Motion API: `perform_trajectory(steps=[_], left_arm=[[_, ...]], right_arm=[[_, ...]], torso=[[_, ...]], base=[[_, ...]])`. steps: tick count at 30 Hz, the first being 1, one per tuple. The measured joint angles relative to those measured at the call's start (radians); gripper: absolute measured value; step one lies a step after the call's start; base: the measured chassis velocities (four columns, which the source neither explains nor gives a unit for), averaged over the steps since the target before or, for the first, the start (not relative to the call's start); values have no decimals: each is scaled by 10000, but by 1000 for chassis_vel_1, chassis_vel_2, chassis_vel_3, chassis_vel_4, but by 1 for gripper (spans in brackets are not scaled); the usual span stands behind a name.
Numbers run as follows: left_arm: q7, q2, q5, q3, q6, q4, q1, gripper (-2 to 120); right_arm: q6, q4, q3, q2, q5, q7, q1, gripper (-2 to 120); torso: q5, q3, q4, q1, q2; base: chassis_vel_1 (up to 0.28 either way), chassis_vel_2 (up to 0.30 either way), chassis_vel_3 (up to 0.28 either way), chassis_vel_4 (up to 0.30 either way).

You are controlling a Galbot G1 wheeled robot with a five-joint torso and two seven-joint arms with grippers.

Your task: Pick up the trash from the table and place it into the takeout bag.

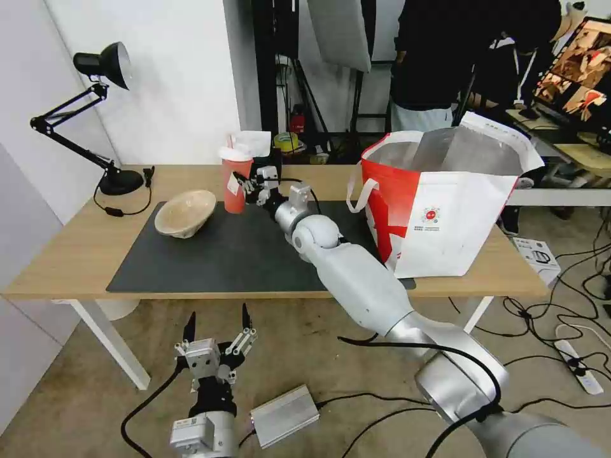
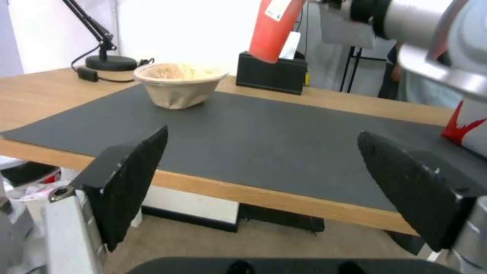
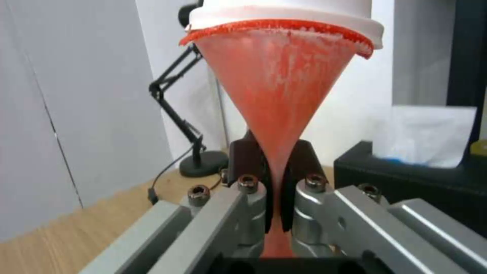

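Red cup [image 1: 233, 183] with its white lid is seen gripped by the right gripper [image 1: 249, 185] at the far edge of the dark grey mat [image 1: 242, 254]; in the right wrist view the cup wall [image 3: 276, 114] is pinched thin between the two black fingers [image 3: 247, 167], which are drawn in tight against it; whether the cup base is resting on the mat or raised off it cannot be told; the cup is tilted in the left wrist view [image 2: 274, 30], standing in front of the black tissue box [image 2: 272, 73]. Just to the left of the cup, the beige pulp bowl [image 1: 185, 213] is found on the mat's far left part, leaning a little to one side; its rim and fibrous inside are shown in the left wrist view [image 2: 179, 78]. Well to the right, the takeout bag [image 1: 445, 210] is set upright on the table [image 1: 70, 254], mouth open, silver lining exposed, one white loop handle hanging down its left side. The left gripper [image 1: 216, 331] is held low, in front of the table's near edge and a little above the tabletop's level, its black fingers [image 2: 134, 179] spread wide with nothing between them. A black desk lamp [image 1: 95, 121] is placed at the table's far left corner.
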Motion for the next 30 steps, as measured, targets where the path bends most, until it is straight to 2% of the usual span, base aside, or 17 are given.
perform_trajectory(steps=[18,30], left_arm=[[-35,-209,-3,-151,-284,16,42,100],[-71,-480,125,-260,-494,-12,166,100]], right_arm=[[-878,3392,-277,-1842,1729,917,119,2],[-1226,5128,-165,-2612,2596,1389,122,2]], torso=[[2,0,-1,0,0],[1,-1,-1,0,1]], base=[[0,0,0,0],[0,0,0,0]])
